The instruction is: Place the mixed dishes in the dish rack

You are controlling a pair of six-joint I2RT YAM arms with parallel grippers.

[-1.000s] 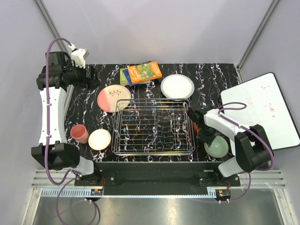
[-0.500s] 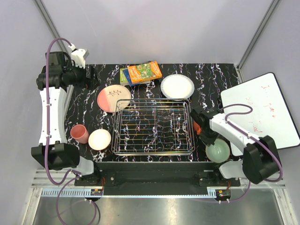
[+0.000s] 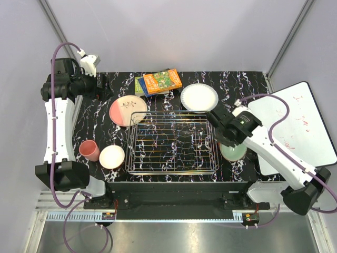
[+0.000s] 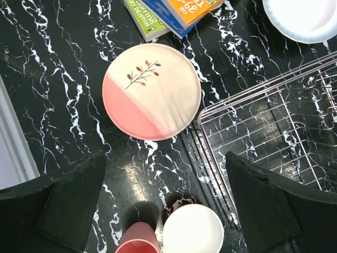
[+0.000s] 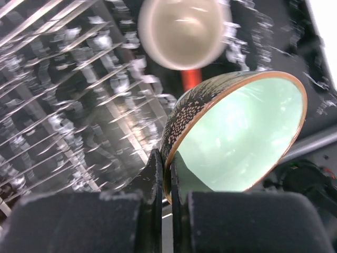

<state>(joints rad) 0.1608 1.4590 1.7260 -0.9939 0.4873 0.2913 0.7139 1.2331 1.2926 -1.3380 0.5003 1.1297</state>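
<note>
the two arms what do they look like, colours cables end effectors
Both the left arm and right arm have glossy white link shells, black joint housings and a loose purple cable. The left end effector and right end effector have matte black, blocky fingers.

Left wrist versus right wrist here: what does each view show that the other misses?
Only the left wrist: the pink-and-cream plate, books, pink cup, white-inside bowl and part of the white plate. Only the right wrist: the pale green bowl, its rim pinched by the right claw, and the mug. Both: the dish rack wires and the black marbled table.
</note>
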